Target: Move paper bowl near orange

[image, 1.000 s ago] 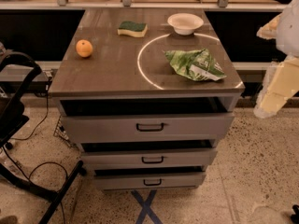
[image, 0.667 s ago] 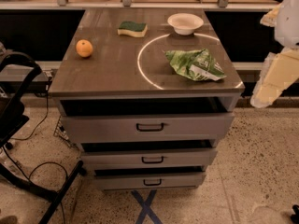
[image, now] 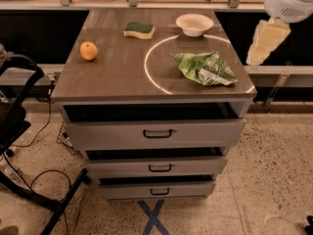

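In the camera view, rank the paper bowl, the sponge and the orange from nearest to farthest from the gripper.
The gripper hangs in the air just off the table's right edge.
1. paper bowl: back right of the tabletop, nearest.
2. sponge: back middle, left of the bowl.
3. orange: left side of the tabletop, farthest.

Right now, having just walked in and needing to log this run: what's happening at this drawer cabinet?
A one-arm robot is about to move the paper bowl near the orange, but the bowl is not yet picked up. The gripper hangs in the air off the right side of the cabinet, touching nothing. The bowl sits at the back right of the top and the orange near the left edge, with a sponge between them and a snack bag in front.
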You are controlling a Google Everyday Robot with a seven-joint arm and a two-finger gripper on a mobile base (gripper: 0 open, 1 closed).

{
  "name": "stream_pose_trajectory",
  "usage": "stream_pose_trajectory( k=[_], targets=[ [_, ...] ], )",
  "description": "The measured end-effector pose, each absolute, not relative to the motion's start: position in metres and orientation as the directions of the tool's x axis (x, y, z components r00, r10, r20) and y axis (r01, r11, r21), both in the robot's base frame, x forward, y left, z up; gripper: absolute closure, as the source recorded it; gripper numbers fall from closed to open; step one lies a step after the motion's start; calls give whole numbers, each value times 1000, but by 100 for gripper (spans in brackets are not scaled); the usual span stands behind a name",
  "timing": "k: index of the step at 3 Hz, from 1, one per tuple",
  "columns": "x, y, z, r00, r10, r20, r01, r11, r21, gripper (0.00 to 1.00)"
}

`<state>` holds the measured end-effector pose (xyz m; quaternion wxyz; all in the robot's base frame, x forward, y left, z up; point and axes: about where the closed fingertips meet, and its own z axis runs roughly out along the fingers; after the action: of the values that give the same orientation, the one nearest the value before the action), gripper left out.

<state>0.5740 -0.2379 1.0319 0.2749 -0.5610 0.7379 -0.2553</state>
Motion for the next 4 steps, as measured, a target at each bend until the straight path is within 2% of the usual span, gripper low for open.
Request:
stream_pose_trajectory(
  k=[1, 3, 4],
  targets=[
    [675, -239, 1078, -222, -970, -103, -506, 205, -838, 0],
    [666, -246, 1081, -231, -970, -78, -506, 189, -841, 0],
    [687, -239, 1076, -225, -970, -93, -458, 189, -869, 0]
  ],
)
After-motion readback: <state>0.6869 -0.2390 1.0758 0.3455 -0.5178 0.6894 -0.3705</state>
